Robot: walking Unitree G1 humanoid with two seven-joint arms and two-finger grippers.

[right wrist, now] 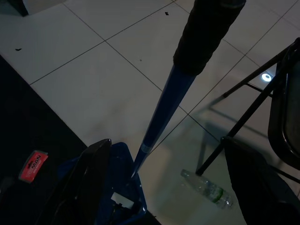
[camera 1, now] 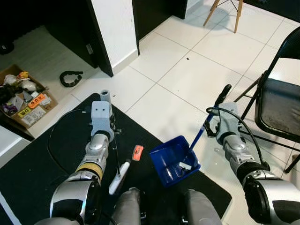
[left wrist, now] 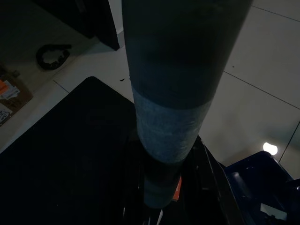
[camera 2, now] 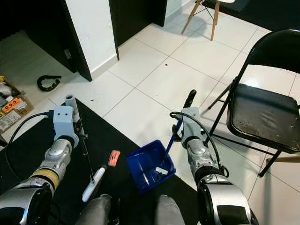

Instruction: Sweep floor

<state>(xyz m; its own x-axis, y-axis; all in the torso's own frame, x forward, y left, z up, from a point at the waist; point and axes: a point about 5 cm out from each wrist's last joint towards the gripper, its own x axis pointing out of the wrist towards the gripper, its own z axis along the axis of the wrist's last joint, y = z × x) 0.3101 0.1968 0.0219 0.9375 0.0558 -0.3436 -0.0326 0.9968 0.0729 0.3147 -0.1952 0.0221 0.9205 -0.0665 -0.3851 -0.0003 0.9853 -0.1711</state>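
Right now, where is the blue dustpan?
The blue dustpan sits low in the eye views, at the black mat's edge, its handle in the right gripper.

head views bright and sharp with soft chair [camera 1: 276, 101] shadows; both wrist views dim, near handles blurred.

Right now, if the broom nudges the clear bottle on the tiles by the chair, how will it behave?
The clear bottle lies on its side on smooth tiles, so it will probably roll. It looks like thin, nearly empty plastic, likely light and easily pushed. It may roll under the folding chair.
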